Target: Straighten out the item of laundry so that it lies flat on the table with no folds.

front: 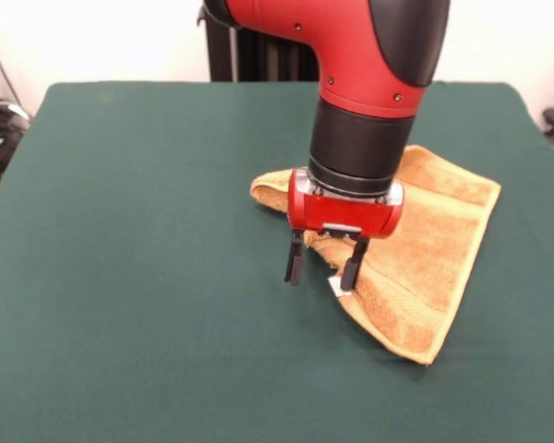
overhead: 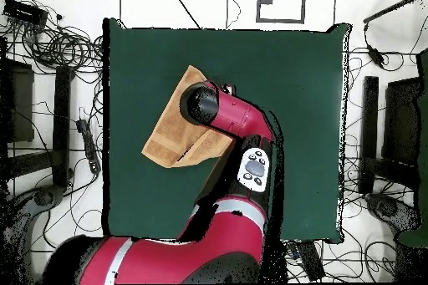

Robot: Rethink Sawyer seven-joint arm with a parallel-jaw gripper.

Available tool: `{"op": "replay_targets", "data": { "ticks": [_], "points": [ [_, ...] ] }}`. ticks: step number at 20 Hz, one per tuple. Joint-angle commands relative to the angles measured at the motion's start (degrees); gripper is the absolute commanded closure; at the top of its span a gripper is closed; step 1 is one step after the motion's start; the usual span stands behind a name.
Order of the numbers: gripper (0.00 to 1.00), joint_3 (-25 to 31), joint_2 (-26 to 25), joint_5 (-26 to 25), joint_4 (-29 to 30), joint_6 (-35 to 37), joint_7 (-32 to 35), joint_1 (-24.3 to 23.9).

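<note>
One broad table in dark green cloth fills most of the front view, and in the overhead view it shows as a large green rectangle with cables and stands around it on the pale floor. Next in size is the red and black arm, which comes down over the middle of the table; from above, its bulk covers part of the cloth and the table's lower edge. The orange-yellow towel lies on the table under and beside the arm, not flat: it is folded over itself into a rough triangle, with one corner pointing toward the camera in the front view and a bunched, rolled edge on the picture's left side behind the wrist. A woven band runs along its lower edge. The gripper hangs just above the towel's picture-left edge, its two black fingers spread apart and closed on nothing. A small white tag shows at the towel's edge, right beside the finger on the picture's right.
</note>
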State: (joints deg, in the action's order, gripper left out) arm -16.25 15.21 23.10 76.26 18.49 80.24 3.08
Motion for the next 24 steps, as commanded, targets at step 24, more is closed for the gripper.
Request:
{"op": "replay_targets", "data": {
  "ticks": [24],
  "points": [
    [0.0,5.44,6.37,-2.39,13.27,4.05,10.41,1.11]
  ]
}}
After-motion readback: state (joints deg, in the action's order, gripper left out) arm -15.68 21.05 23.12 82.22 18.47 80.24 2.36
